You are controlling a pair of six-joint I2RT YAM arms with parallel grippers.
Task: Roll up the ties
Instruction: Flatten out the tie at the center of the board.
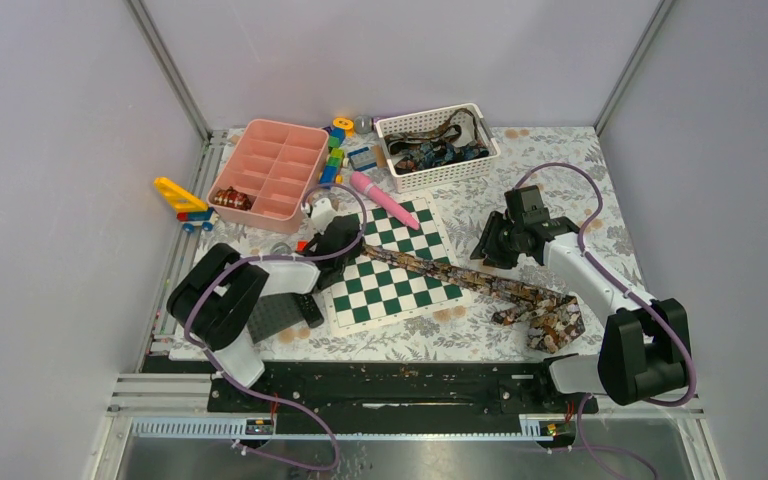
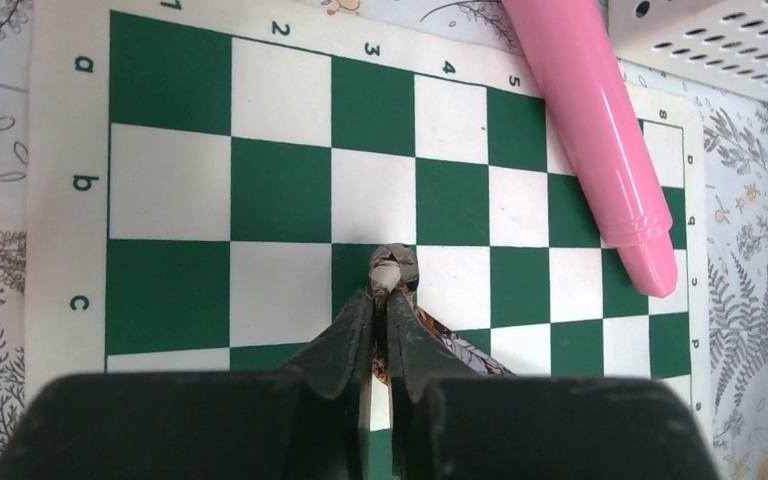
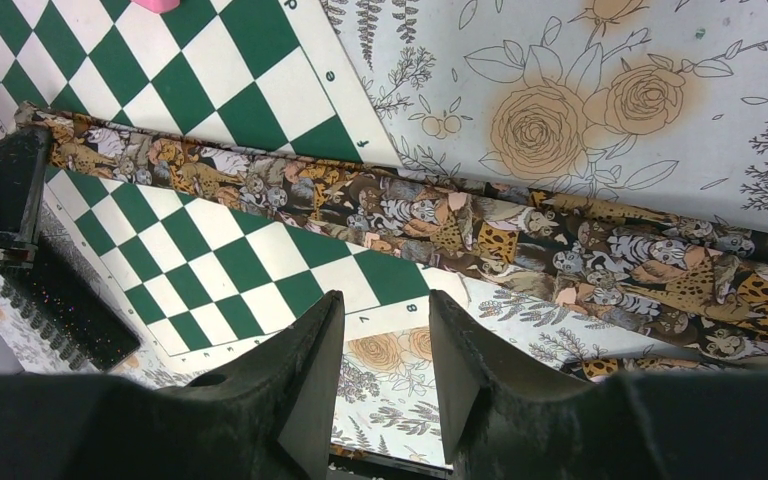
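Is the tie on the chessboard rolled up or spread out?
Spread out: the tie lies stretched across the chessboard; the left gripper pinches its narrow end.

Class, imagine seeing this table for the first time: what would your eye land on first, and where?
A long animal-print tie lies diagonally across the green-and-white chessboard mid-table, its narrow end pinched in the left gripper. The right gripper hangs open near the tie's middle. A bright pink tube lies across the board's far corner, before a white basket of more ties.

Brown animal-print tie (image 1: 460,274) lies unrolled across the chessboard (image 1: 380,292); more ties (image 1: 430,150) heaped in white basket (image 1: 442,173).
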